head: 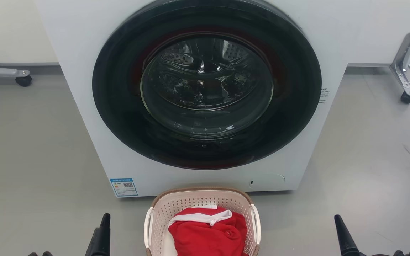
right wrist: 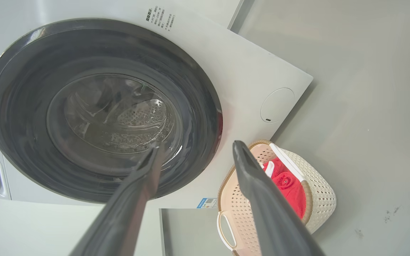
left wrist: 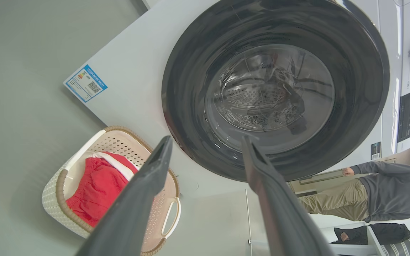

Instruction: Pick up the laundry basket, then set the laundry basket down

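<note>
Both sets of jaws stand apart with nothing between them. The left gripper (left wrist: 206, 140) shows a clear gap between its two dark fingers, and so does the right gripper (right wrist: 196, 144). Neither touches anything. In the head view I see them low at either side, well apart from the laundry basket (head: 190, 203) that sits between them.

The basket stands upright on the grey floor (head: 30, 160), its open top facing up. Its far wall is just in front of the white washer (head: 77, 89), below the closed round door (head: 205, 85). A red garment (head: 208, 234) with a white trim lies inside it.

I judge this to be the reach before the pick-up, since the basket rests on the floor and nothing grips it. Next I need to bring both arms down and inward. The left one goes to the left handle (head: 148, 227) and the right one to the right handle (head: 256, 224). Then I close on each and raise both together, so the basket stays level and the clothes stay in.

The two white handles face left and right, so the handle-to-handle line runs across me, parallel with the washer front. I can't tell if that is the longer axis. The head view cuts off the near end, and the wrist views show the basket at a slant.
</note>
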{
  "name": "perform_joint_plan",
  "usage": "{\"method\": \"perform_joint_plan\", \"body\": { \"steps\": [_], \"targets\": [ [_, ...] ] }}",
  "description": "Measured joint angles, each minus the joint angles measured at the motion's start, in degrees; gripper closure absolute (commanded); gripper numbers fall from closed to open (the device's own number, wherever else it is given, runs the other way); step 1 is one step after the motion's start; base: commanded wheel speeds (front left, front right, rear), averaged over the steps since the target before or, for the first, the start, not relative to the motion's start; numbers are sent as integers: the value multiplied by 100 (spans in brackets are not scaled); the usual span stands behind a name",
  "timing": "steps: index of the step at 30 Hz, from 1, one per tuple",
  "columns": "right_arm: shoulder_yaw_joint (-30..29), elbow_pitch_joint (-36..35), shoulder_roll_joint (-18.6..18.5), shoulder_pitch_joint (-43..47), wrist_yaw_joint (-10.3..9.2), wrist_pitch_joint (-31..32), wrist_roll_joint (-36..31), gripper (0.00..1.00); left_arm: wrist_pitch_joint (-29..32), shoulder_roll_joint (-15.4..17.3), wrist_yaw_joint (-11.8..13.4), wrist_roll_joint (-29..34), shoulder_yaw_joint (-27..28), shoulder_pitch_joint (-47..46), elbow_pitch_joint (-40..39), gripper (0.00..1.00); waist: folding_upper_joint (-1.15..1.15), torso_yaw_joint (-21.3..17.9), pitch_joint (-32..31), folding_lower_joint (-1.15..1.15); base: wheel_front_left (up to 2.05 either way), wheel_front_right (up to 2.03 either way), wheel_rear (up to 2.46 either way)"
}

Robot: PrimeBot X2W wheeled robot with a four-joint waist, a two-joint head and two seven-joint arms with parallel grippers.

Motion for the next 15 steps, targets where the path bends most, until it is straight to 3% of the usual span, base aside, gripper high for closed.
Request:
{"method": "perform_joint_plan", "body": {
  "steps": [15],
  "targets": [
    [598, -63, -114, -114, -204, -299, -1301, 0, -302, 261, 200, 1653, -512, 4, -189, 0, 0, 7, 58, 0, 0, 0, 0]
  ]
}}
